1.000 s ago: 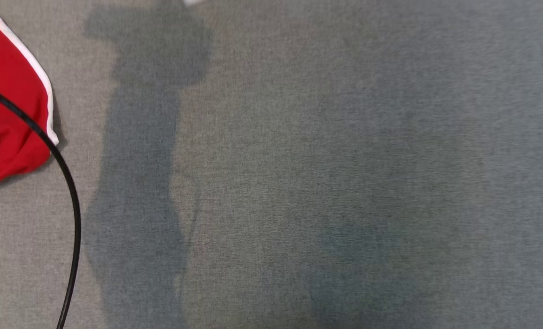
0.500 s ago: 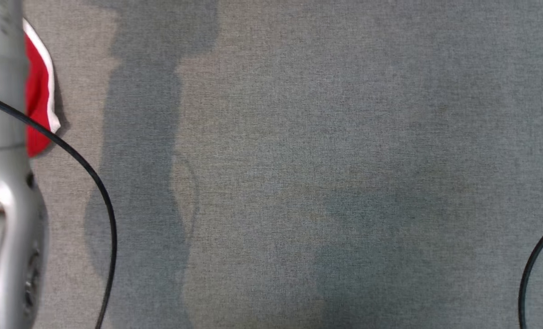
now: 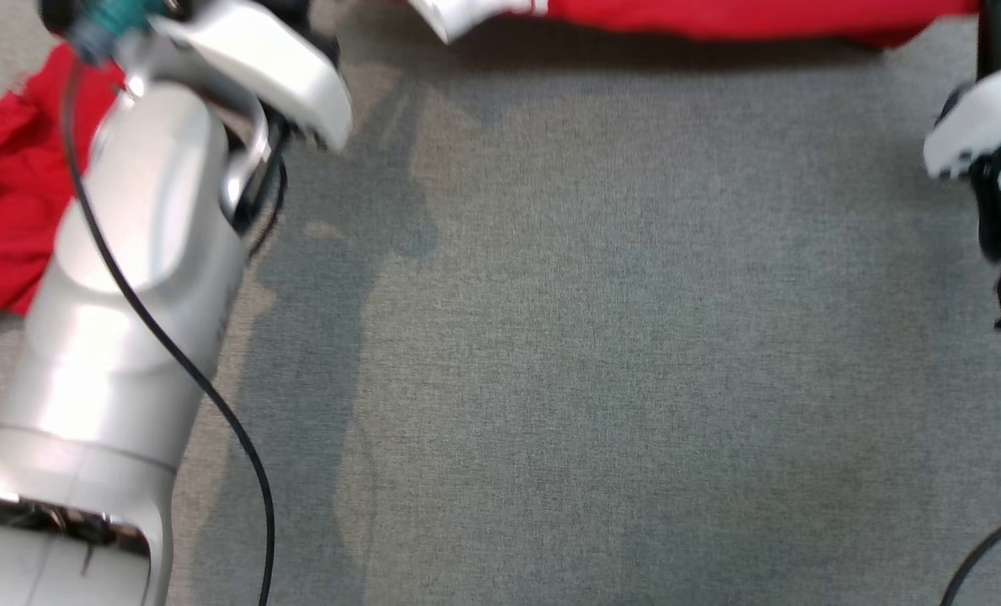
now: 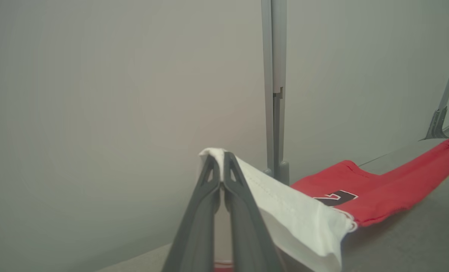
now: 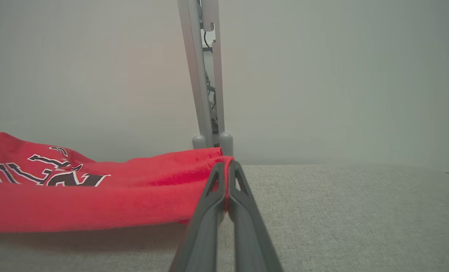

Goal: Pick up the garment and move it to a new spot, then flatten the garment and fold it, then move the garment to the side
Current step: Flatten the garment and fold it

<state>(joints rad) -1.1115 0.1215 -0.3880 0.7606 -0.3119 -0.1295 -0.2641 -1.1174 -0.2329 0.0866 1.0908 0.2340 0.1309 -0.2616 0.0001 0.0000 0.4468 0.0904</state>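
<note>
Item: red garment (image 3: 719, 17) with a white-trimmed end and dark lettering, slung between two end effectors along the far edge of the grey tabletop (image 3: 635, 337). Left end effector (image 4: 219, 156): fingers pressed together, pinching the white hem. Right end effector (image 5: 226, 164): fingers likewise closed, nipping a red edge. Purpose of hold, by judgement: gripping opposite ends draws the cloth out straight, so it can be laid down flat at a new spot, ready for smoothing and folding. Orientation: long axis runs side to side across the robot's front, white end toward its left, red end toward its right. The cloth sags in the middle and appears to hang just clear of the surface, casting a shadow beneath. Also noted: crumpled red cloth (image 3: 3, 210) beside the left forearm (image 3: 130, 278); it is a separate garment.
</note>
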